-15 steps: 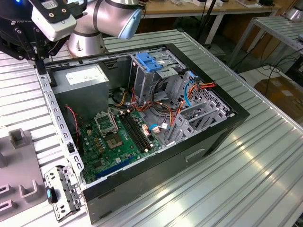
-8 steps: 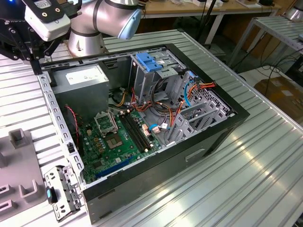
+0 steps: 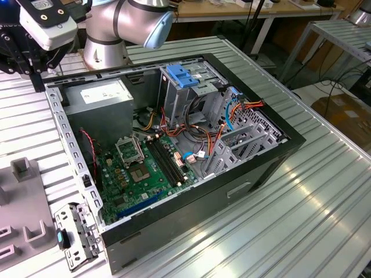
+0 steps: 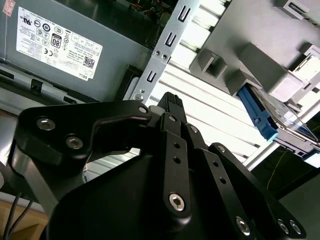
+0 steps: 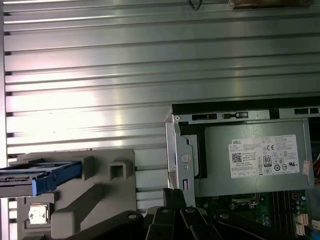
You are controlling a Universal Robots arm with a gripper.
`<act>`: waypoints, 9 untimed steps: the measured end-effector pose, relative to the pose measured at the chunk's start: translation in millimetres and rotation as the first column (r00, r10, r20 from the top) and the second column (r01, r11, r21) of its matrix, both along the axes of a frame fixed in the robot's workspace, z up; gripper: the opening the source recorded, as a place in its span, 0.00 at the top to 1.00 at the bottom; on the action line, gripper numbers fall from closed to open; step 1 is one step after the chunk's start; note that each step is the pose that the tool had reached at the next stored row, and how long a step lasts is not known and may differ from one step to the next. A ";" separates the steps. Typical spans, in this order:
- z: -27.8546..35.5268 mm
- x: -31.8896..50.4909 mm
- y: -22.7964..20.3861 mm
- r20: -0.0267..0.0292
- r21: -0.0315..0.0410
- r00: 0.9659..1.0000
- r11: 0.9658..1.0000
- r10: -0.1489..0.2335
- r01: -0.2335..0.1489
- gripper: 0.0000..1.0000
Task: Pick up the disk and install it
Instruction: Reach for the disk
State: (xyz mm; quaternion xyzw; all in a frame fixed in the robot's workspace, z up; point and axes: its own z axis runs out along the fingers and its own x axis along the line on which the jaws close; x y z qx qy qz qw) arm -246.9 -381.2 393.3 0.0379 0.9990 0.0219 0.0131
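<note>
At the exterior view's left, a grey moulded plastic holder (image 3: 23, 214) is sitting on the ribbed silver metal counter (image 3: 290, 231). In both wrist views the disk (image 5: 37, 177), a flat silver hard drive with light-blue side rails, is lying on that holder, outside the computer and well apart from the arm. The arm's black metal fingers (image 4: 172, 115) are hovering over the counter beside the case's corner; they appear pressed together, pinching nothing. So the pick-up is not yet done and the installing is all left. Moving right, the open black computer case (image 3: 261, 174) is showing a grey power-supply box (image 3: 101, 95) wearing a white sticker (image 5: 265, 157) of small print and approval marks, then a metal drive cage (image 3: 174, 98) topped by a blue plastic latch (image 3: 184, 75).
</note>
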 end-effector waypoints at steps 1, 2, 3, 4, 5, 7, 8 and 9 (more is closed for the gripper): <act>0.0 -1.8 0.6 0.000 0.000 1.000 1.000 0.000 0.000 0.89; 0.0 -3.8 1.4 0.000 0.000 1.000 1.000 0.000 0.000 0.89; 0.0 -7.0 3.0 0.000 0.000 1.000 1.000 0.000 0.000 0.89; 0.0 -11.0 4.7 0.000 0.000 1.000 1.000 0.000 0.000 0.89; 0.0 -13.3 5.4 0.000 0.000 1.000 1.000 0.000 0.000 0.89; 0.0 -17.2 6.6 0.000 0.000 1.000 1.000 0.000 0.000 0.89; 0.0 -19.1 7.1 0.000 0.000 1.000 1.000 0.000 0.000 0.89; 0.0 -22.7 8.3 0.000 0.000 1.000 1.000 0.000 0.000 0.89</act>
